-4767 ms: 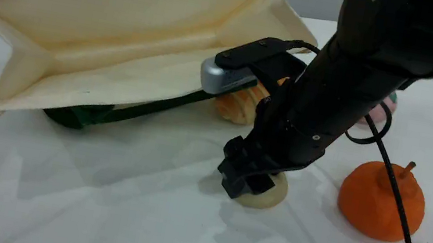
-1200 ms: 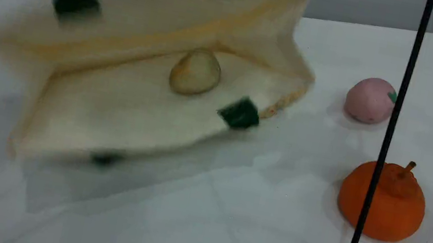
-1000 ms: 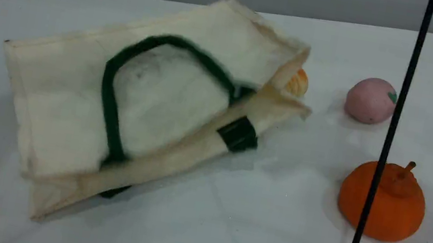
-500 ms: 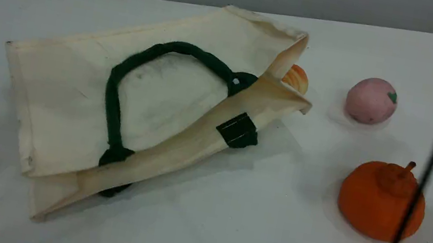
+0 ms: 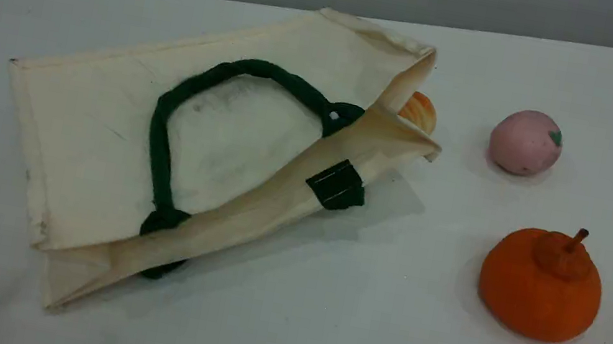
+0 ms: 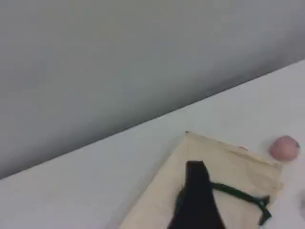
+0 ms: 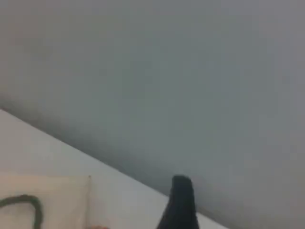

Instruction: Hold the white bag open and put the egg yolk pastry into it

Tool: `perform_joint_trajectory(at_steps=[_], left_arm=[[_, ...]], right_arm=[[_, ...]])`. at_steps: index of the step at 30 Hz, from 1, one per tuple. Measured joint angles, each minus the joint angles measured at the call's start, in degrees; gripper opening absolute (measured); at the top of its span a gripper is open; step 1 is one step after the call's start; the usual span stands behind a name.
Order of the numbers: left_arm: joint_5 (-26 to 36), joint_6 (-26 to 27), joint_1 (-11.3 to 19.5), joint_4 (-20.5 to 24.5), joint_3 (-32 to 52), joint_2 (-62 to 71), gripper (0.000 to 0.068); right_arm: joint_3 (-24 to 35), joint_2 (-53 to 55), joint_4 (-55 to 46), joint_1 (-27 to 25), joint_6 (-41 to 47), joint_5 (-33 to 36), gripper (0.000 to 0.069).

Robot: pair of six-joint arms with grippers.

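The white bag [image 5: 102,117] lies flat on the table at centre left, its mouth folded shut toward the right. Its green rope handle [image 5: 163,128] rests on top and a green tab [image 5: 337,185] shows at the mouth edge. The egg yolk pastry is hidden. Neither arm appears in the scene view. In the left wrist view one dark fingertip [image 6: 196,200] hangs high above the bag [image 6: 228,167], with nothing on it. The right wrist view shows one dark fingertip [image 7: 180,202] against the grey wall, with the bag's corner [image 7: 57,200] at lower left.
An orange-striped bread loaf [image 5: 420,111] peeks out behind the bag's mouth. A pink ball [image 5: 525,141] sits at the right rear, also seen as a pink ball [image 6: 284,147] in the left wrist view. An orange pumpkin-shaped item [image 5: 540,286] stands at the right front.
The bag has dropped from held open, with the pastry inside, to lying flat and shut. The black cable crossing the right side has swung out of the scene view.
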Motion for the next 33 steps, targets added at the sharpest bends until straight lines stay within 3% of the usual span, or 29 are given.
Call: perform_joint_trajectory(at_steps=[5, 11, 14, 15, 17, 25, 33], left_arm=[[0.0, -0.9, 0.0, 0.0, 11.7, -12.4, 0.0492], [0.0, 0.2, 0.0, -1.1, 29.2, -30.1, 0.0492], [0.0, 1.3, 0.0, -1.0, 37.5, -38.0, 0.0492], [0.0, 1.6, 0.0, -1.0, 40.6, -40.8, 0.0492], [-0.4, 1.6, 0.0, -0.8, 46.9, -46.0, 0.0492], [-7.0, 1.6, 0.0, -1.9, 68.1, -55.5, 0.0492], [-7.6, 1.5, 0.0, -2.3, 71.3, -55.5, 0.0492]], right_arm=[[3.7, -11.0, 2.9, 0.0, 4.0, 9.2, 0.0546], [13.6, -20.1, 9.0, 0.0, 6.0, 15.8, 0.0546], [20.0, -22.9, 12.3, 0.0, 5.9, 15.7, 0.0546], [24.5, -24.0, 12.9, 0.0, 5.8, 15.3, 0.0546], [27.1, -24.4, 12.9, 0.0, 5.4, 15.2, 0.0546], [44.2, -25.0, 12.8, 0.0, 3.0, 11.7, 0.0545], [48.0, -25.0, 13.1, 0.1, 2.0, 7.6, 0.0545]])
